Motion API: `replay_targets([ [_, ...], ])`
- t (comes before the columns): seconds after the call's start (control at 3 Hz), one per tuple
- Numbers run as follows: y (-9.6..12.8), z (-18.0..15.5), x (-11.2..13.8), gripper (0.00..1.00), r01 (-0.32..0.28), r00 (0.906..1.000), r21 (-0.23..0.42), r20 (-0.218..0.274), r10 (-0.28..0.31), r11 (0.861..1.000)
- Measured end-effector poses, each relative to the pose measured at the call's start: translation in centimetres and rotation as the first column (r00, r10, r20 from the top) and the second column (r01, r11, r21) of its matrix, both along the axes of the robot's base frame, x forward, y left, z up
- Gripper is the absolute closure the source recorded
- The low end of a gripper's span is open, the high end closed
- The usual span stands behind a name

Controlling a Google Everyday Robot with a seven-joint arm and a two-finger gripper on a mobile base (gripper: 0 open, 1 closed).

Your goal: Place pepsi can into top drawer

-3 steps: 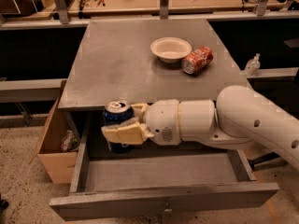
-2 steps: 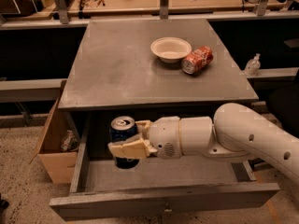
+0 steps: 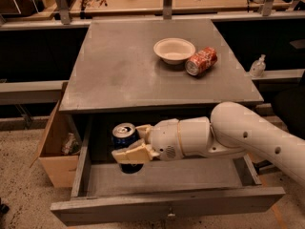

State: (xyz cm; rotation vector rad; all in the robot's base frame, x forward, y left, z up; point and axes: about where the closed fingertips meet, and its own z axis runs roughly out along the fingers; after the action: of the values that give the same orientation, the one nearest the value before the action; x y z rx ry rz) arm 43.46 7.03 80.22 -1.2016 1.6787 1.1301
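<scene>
The pepsi can, dark blue with a silver top, stands upright inside the open top drawer near its left rear. My gripper reaches in from the right on the white arm and is shut on the can, one beige finger across its front. The can's bottom is close to the drawer floor; I cannot tell whether it touches. The drawer is pulled out wide under the grey cabinet top.
A white bowl and a red-orange can lying on its side sit on the cabinet top at the back right. A cardboard box stands left of the drawer. A wooden bench runs behind.
The gripper has lowered the pepsi can deeper into the drawer and shifted it slightly right. Bowl and red-orange can have not moved.
</scene>
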Motion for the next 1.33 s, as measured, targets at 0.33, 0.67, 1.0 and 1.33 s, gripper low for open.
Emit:
replay_targets([
  [0.33,-0.5,-3.1,0.9,1.00,-0.078,0.9957,-0.080,0.043,0.082,0.994],
  [0.67,-1.5,-5.7,1.2,1.00,-0.087,0.9911,-0.111,0.090,0.097,0.990],
  [1.0,-2.7,-7.5,1.1,1.00,-0.030,0.9883,-0.096,0.146,0.044,0.995],
  [1.33,-3.8,-9.3,2.7,1.00,0.014,0.9756,-0.081,0.219,0.004,0.997],
])
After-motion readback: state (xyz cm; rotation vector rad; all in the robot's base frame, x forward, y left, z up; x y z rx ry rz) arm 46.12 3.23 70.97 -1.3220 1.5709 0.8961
